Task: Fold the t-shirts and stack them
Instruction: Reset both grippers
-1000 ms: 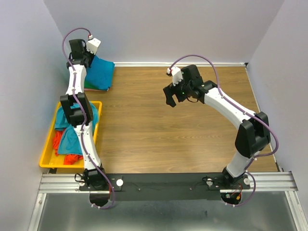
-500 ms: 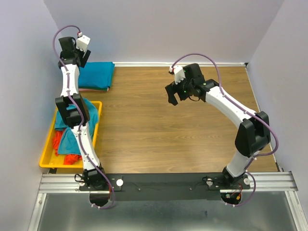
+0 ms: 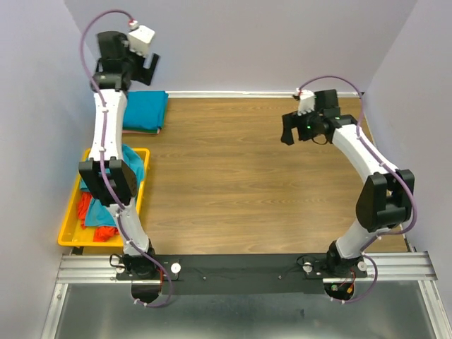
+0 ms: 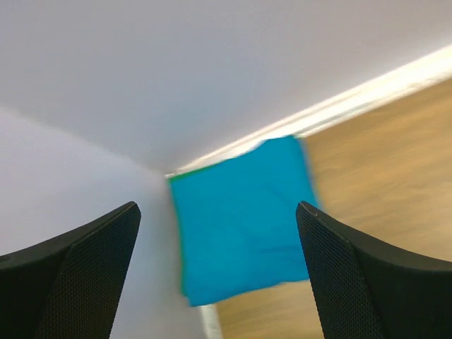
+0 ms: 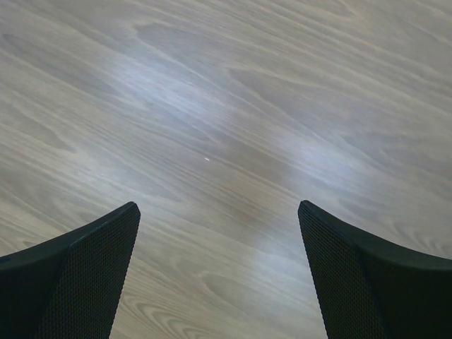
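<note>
Wooden table [image 3: 233, 176], walled on three sides, fills most of the top view. Left arm [image 3: 106, 141] stretched tall over the far-left corner; right arm [image 3: 360, 155] bent over the right half of the table, above bare wood. Yellow tray [image 3: 66, 236] sits at the left edge, near side, partly behind the left arm. In it, a loose heap of unfolded t-shirts [image 3: 101, 210]: teal on top, orange and red beneath, one teal piece draped over the tray's far rim. Folded teal t-shirt [image 3: 147, 109] lies flat in the far-left corner against the wall, just beyond the tray; a pinkish edge shows under its near side, so more than one layer there. Left gripper [image 3: 150, 65] hangs high above that folded shirt, fingers spread wide, nothing between them. Right gripper [image 3: 287, 131] likewise spread wide and holding nothing, well apart from any cloth.
</note>
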Controlling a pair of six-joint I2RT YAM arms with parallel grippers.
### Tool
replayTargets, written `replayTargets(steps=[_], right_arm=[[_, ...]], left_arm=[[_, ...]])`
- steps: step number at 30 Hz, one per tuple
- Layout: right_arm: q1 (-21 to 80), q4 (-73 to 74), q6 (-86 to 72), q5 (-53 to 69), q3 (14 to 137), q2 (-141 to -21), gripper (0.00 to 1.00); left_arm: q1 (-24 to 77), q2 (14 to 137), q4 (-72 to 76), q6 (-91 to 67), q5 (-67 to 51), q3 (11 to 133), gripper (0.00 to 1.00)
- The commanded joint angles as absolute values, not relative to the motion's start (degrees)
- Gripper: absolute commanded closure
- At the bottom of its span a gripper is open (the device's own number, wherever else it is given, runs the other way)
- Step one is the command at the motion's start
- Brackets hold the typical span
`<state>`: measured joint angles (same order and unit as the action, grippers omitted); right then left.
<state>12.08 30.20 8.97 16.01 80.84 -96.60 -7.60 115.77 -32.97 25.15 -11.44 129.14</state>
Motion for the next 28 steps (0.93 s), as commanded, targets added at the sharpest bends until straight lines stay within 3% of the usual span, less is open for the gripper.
replayTargets(steps=[1,8,11,17,28], right_arm=[[7.3,32.17,7.3,20.3,77.71,-92.46,0.0],[0.26,32.34,0.18,26.54,70.24,-88.34,0.0],[0.26,32.26,-0.52,26.72,64.44,-84.47,0.0],[0.26,32.08,-2.2,28.65,53.72,-78.24,0.0],[0.26,32.08,-0.53,25.75,50.8,-72.6,0.0]], left_arm=[[-0.19,109.71,-37.09,19.26,-15.03,122.45,0.02],[12.73,97.75,-27.08,12.67,-20.3,95.59,0.02],[17.03,93.71,-25.4,12.13,-19.43,89.58,0.02],[19.34,86.24,-23.47,11.69,-18.37,74.03,0.02],[19.25,77.35,-22.33,11.87,-17.93,67.23,0.02]])
